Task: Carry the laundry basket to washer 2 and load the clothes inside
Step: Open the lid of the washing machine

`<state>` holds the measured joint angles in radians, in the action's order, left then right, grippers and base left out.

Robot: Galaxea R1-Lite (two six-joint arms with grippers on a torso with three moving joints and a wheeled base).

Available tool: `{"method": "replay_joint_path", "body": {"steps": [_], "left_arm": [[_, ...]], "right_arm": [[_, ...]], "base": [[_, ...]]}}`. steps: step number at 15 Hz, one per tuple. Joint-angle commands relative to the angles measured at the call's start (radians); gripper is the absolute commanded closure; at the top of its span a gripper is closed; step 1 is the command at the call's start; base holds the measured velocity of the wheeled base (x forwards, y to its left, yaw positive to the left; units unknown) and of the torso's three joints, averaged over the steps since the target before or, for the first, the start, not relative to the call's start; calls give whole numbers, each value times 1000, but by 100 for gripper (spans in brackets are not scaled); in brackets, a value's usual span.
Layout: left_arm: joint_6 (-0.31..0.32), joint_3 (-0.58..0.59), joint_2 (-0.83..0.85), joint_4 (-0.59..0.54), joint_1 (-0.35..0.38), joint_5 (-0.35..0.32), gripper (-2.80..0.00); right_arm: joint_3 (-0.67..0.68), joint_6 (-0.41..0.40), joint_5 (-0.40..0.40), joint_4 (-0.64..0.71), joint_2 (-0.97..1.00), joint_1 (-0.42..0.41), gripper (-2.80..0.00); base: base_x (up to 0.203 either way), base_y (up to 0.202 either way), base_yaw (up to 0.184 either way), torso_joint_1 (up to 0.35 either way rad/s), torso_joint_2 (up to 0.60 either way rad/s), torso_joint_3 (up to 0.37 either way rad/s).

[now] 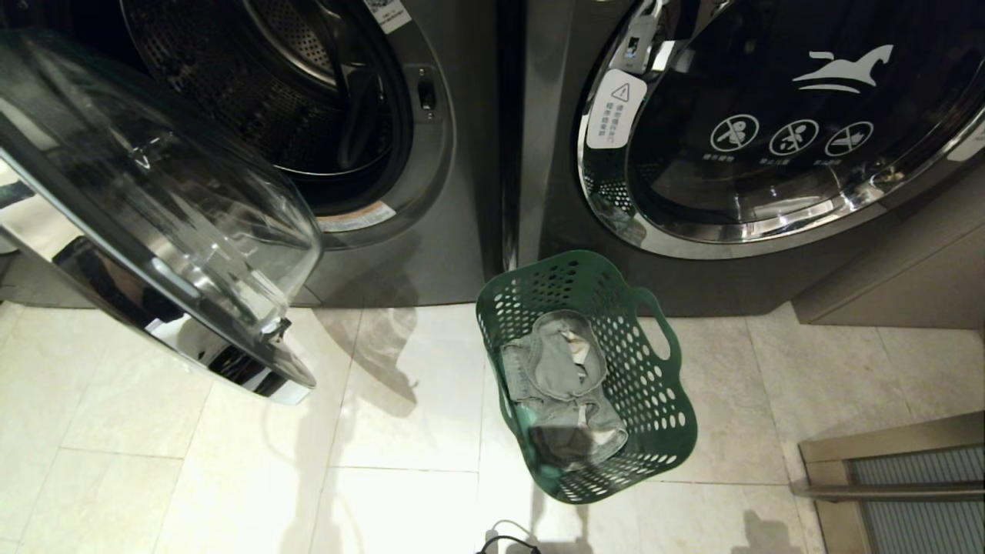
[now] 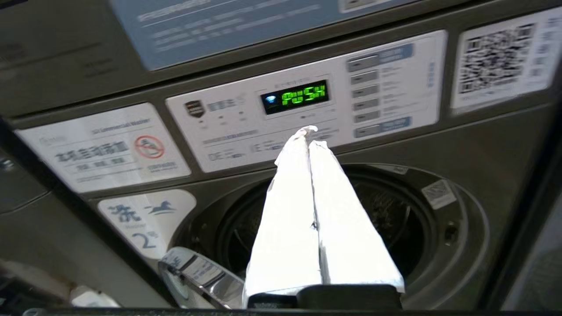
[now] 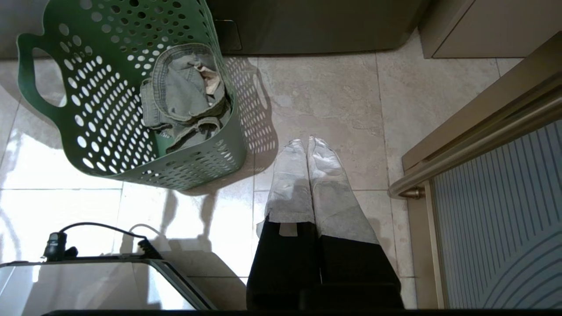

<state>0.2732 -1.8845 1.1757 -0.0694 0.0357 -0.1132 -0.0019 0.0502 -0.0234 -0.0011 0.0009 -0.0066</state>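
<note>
Green perforated plastic: the laundry basket on the pale floor tiles, just in front of the seam between the two washers, nearer the right-hand machine. Inside, crumpled grey-green clothes, a scrap of lighter cloth among them. Left-hand washer with drum exposed and its glass door swung wide, reaching out over the floor to the left of the basket. Right-hand washer door shut, white symbols across its glass. Neither arm visible from the head camera.

Only from the left wrist: the left gripper, taped fingers pressed together with nothing between them, raised before the washer's control panel, green display lit, a "2" sticker beside the open drum below.

Only from the right wrist: the right gripper, likewise closed and empty, pointing down at bare tile, near the basket but apart from it, a metal-framed ribbed panel on its other side, a black cable by the robot's base.
</note>
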Motion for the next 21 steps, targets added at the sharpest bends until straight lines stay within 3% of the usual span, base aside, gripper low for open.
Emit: {"method": "replay_joint_path", "body": {"steps": [1, 3, 8, 10, 12, 14, 16, 19, 21], "left_arm": [[1, 3, 3, -3, -10, -23, 0], [-11, 58, 10, -18, -58, -61, 0], [-161, 268, 4, -32, -188, -86, 0], [-162, 239, 17, -40, -238, -121, 0], [-156, 132, 49, -107, -252, -130, 0], [-156, 8, 79, -352, -252, -156, 0], [-154, -34, 83, -580, -249, -205, 0], [-153, -42, 128, -600, -250, -237, 0], [-152, -41, 166, -585, -248, -168, 0]], "right_arm": [[-1, 0, 0, 0, 1, 0, 0], [-1, 0, 0, 0, 1, -1, 0], [-1, 1, 0, 0, 1, 0, 0], [0, 0, -1, 0, 1, 0, 0], [0, 0, 0, 0, 1, 0, 0], [0, 0, 0, 0, 1, 0, 0], [0, 0, -1, 0, 1, 0, 0], [0, 1, 0, 0, 1, 0, 0], [0, 0, -1, 0, 1, 0, 0]], "base": [[0, 0, 0, 0, 0, 0], [0, 0, 0, 0, 0, 0], [0, 0, 0, 0, 0, 0], [0, 0, 0, 0, 0, 0], [0, 0, 0, 0, 0, 0], [0, 0, 0, 0, 0, 0], [0, 0, 0, 0, 0, 0], [0, 0, 0, 0, 0, 0], [0, 0, 0, 0, 0, 0]]}}
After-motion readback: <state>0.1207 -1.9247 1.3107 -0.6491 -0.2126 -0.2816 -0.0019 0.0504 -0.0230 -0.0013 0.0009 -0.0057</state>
